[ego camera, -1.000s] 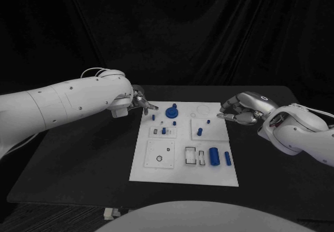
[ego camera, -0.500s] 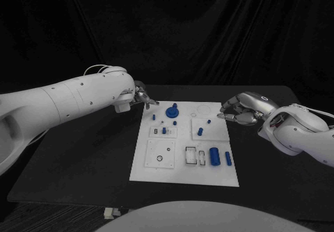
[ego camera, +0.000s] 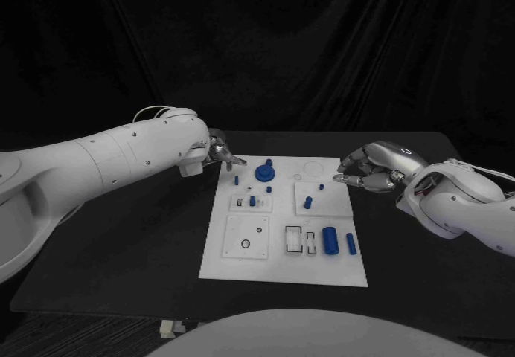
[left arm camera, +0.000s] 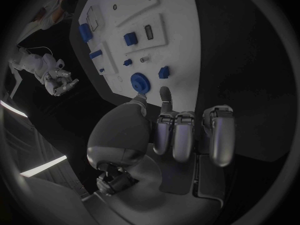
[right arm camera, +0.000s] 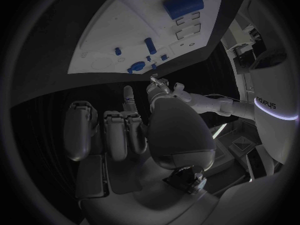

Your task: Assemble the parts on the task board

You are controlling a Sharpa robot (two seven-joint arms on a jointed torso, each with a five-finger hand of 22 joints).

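A black worktop (ego camera: 129, 245) carries the white board (ego camera: 281, 260) at its middle, blue parts on it: a round knob (ego camera: 265, 174) near the far edge, a cylinder (ego camera: 330, 241) toward the near right corner. The left hand (ego camera: 220, 154) hovers at the board's far left corner, just beside the knob, fingers curled in and holding nothing, one fingertip (left arm camera: 165, 92) stretched toward the board. The right hand (ego camera: 370, 169) hangs just off the board's far right edge, well apart from the parts, fingers likewise curled and empty.
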